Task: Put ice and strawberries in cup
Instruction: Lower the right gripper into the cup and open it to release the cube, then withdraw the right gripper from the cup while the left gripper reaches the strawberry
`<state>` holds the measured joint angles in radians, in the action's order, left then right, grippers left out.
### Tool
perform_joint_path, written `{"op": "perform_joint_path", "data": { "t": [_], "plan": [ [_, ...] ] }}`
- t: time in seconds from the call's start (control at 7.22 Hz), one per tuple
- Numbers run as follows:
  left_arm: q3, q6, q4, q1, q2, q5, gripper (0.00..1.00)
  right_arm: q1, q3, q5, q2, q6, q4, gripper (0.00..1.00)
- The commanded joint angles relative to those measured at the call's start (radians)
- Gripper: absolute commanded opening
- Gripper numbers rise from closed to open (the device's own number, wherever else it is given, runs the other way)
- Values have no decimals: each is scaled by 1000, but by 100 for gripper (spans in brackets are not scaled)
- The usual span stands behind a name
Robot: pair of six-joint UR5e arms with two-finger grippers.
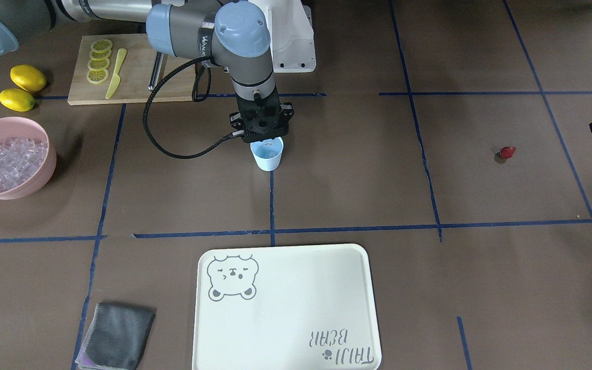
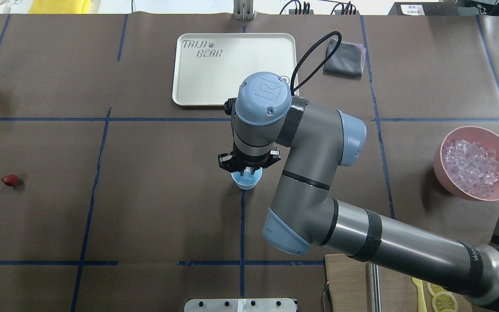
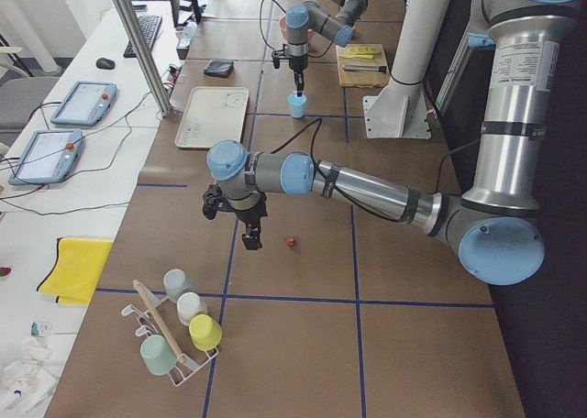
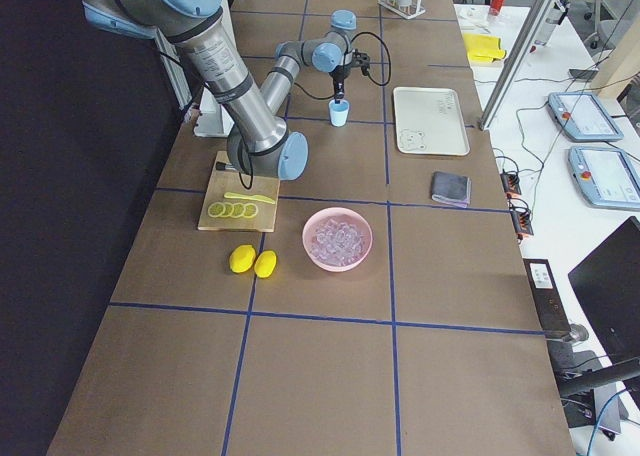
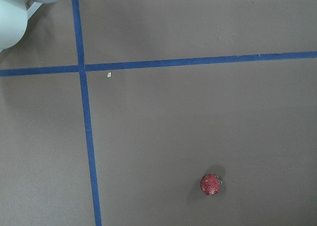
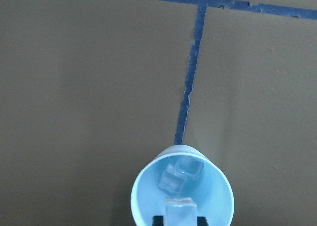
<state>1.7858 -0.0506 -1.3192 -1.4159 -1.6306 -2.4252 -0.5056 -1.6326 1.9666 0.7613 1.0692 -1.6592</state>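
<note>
An ice cube (image 6: 181, 209), judged light, hard and slippery, was pinched across its flat faces by the right gripper (image 2: 247, 171) over the cup (image 6: 148, 196), the strawberry (image 2: 10, 180) was seen well apart at the cup's nine o'clock from overhead, and the left gripper (image 3: 251, 238) was open and empty.

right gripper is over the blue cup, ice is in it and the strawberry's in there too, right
No: the strawberry is not in the cup; the overhead view shows it lying on the table far to the robot's left. The right gripper is over the cup, which holds ice.
</note>
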Motion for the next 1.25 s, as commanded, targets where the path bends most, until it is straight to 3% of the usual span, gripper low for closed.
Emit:
{"op": "perform_joint_path", "data": {
  "t": [0.0,0.42,0.55,0.69,1.11],
  "plan": [
    [1,-2,0,0,0,0,100,-1,-1,0,0,0,-1,33],
    [1,-3,0,0,0,0,100,-2,-4,3,1,0,-2,44],
    [0,-3,0,0,0,0,100,-10,-10,3,1,-2,-2,87],
    [0,-3,0,0,0,0,100,-13,-27,6,4,-2,-4,99],
    [1,-3,2,20,0,-2,100,-53,-87,14,7,-3,-54,100]
  ]
}}
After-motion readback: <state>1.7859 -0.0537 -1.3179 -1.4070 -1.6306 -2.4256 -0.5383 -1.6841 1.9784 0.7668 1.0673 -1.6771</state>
